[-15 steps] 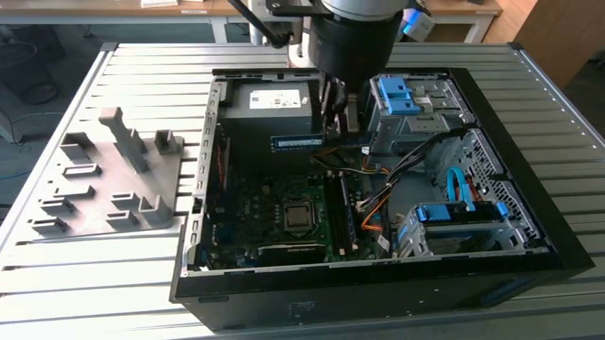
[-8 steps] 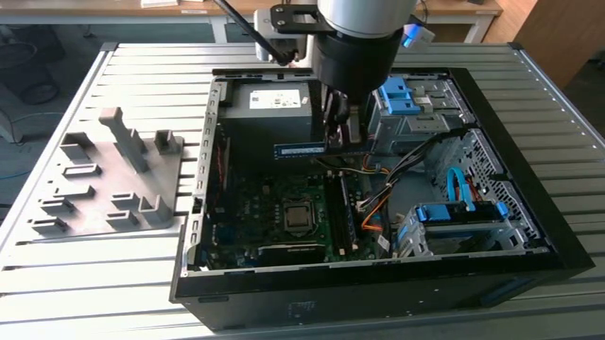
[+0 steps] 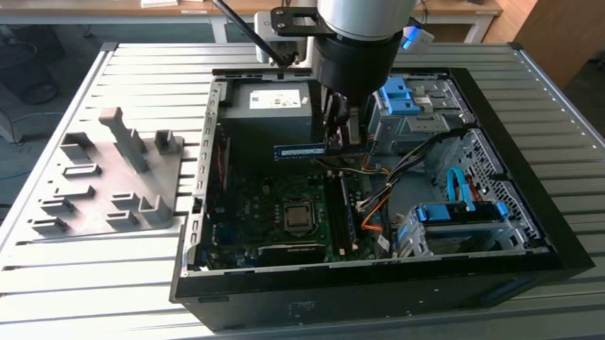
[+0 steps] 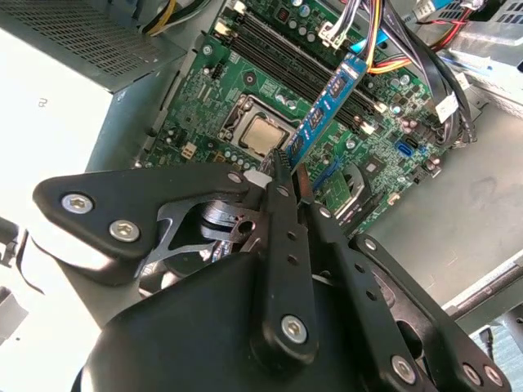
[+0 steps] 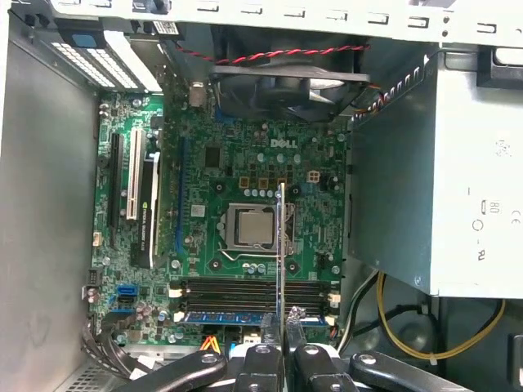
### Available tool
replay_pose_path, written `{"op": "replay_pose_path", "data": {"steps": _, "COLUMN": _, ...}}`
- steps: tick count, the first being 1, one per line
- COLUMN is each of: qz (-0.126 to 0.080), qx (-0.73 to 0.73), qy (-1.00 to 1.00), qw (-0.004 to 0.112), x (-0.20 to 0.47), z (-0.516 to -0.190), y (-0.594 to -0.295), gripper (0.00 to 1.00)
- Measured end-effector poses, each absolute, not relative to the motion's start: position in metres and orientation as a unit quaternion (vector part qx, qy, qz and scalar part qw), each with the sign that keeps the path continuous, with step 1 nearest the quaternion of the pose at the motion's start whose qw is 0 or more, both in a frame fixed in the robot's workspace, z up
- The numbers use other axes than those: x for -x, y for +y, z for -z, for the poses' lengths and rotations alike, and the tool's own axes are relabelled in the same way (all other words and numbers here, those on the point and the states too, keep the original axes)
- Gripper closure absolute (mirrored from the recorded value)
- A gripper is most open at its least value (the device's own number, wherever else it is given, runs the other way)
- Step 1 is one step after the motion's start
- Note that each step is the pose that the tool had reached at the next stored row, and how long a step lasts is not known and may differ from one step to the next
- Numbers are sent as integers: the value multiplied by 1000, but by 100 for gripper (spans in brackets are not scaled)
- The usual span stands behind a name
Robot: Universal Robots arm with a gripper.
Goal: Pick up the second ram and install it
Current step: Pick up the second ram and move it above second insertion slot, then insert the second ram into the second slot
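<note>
Transfer step in hand: claw [image 4: 290, 167] clamped on the 2nd ram stick [image 4: 331, 102], held above the motherboard [image 5: 245, 163], unseated; judged need: squaring its edge over 1 free slot [image 5: 253, 287].

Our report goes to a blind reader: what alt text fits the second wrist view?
The gripper holds the second ram, a blue stick, near its middle over the green motherboard. The silver processor sits on that board.
</note>
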State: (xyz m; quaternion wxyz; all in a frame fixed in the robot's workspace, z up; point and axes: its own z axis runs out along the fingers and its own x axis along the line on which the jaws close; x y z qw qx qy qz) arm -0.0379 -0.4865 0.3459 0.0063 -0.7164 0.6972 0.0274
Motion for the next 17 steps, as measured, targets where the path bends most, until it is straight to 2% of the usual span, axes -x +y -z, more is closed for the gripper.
{"op": "replay_pose_path", "data": {"steps": 17, "qz": -27, "qx": 668, "qy": 743, "qw": 8, "x": 38, "z": -346, "y": -486, "gripper": 86}}
